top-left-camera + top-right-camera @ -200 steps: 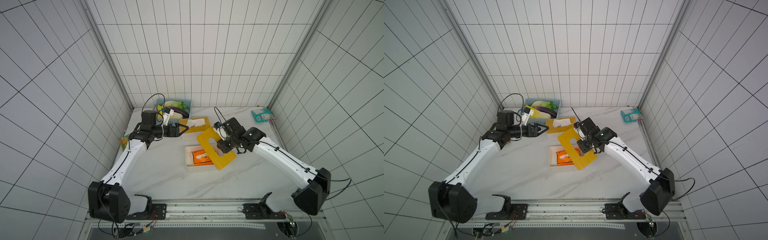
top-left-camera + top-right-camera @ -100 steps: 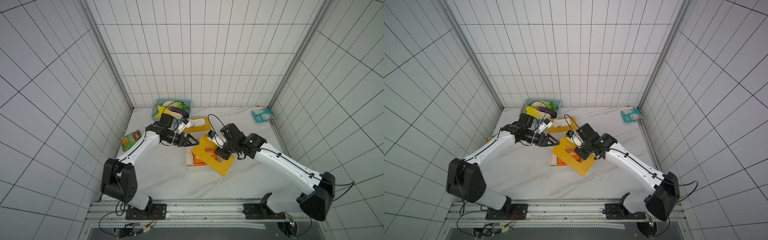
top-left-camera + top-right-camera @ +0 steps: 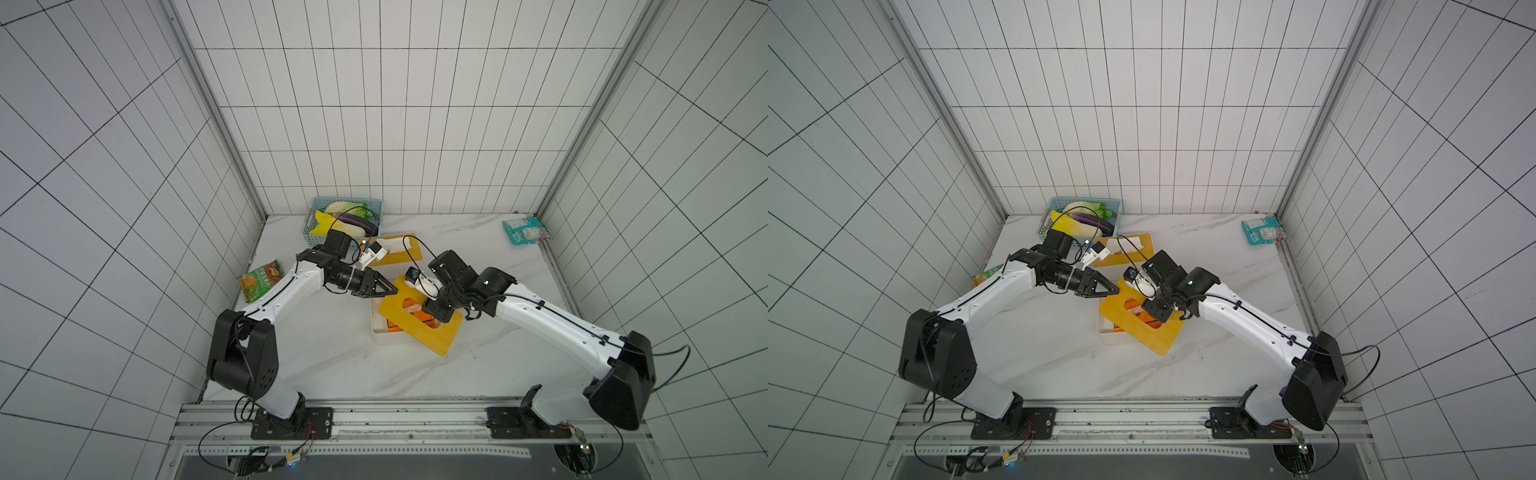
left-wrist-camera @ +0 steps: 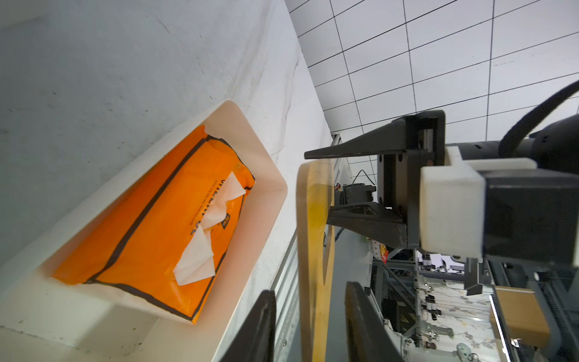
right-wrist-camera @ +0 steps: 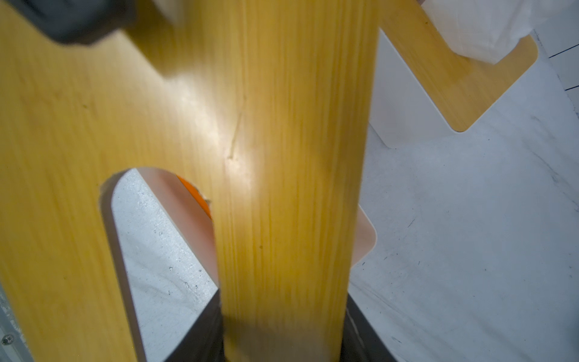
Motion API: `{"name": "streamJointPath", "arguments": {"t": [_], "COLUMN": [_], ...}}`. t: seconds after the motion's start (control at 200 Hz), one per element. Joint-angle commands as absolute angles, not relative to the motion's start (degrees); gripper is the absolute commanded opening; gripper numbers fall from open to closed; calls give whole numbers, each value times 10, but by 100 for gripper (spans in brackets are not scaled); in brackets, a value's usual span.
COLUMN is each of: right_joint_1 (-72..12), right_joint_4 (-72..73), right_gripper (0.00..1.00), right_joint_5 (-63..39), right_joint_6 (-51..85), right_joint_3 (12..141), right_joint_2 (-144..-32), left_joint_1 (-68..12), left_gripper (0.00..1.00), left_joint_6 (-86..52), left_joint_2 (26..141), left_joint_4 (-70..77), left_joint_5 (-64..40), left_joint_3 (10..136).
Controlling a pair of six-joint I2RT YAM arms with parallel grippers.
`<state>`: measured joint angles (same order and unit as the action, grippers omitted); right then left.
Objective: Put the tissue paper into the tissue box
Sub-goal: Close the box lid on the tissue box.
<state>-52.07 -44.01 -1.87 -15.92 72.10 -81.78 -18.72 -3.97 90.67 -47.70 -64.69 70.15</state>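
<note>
The left gripper [image 3: 388,289] is arriving at the yellow wooden lid with the oval slot [image 3: 438,338]. Over the last second it has swung in from the back of the white marble tabletop [image 3: 332,365], its jaws narrowing from fully spread. In the left wrist view they are straddling the lid's edge with slivers of gap showing on both sides, so it is not yet clenching.

The right gripper [image 3: 434,311] is grasping the strip of the lid beside the slot. It is keeping the lid tilted above the white rectangular tissue box [image 3: 376,332], which is sitting around the middle of the tabletop. The orange plastic pack of tissue paper [image 4: 163,225] is already lying inside the box, with a white sheet [image 4: 200,250] poking from its top.

So the loading is looking done. What is remaining, as I judge it, is seating the lid. A second hold should be helping to level it and line the slot up over that loose sheet.
</note>
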Motion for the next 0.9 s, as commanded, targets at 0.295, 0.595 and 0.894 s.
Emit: {"name": "streamJointPath", "arguments": {"t": [0.295,0.595,0.894], "right_joint_1": [-540,-544,-534], "right_joint_4": [-396,-357,-282], "right_gripper": [33,58,88], "right_joint_5": [16,41,60], "right_joint_6": [-147,-106,-11], "right_joint_3": [736,714,656], "right_joint_2": [-836,-816,-713], "left_joint_1": [-195,-184,-103], "left_gripper": [0,0,0], "left_joint_6": [-39,-40,-162], "left_joint_2": [925,942,901], "left_joint_4": [-477,-497,-356], "left_joint_5": [-661,-656,-651], "left_joint_3": [697,710,650]}}
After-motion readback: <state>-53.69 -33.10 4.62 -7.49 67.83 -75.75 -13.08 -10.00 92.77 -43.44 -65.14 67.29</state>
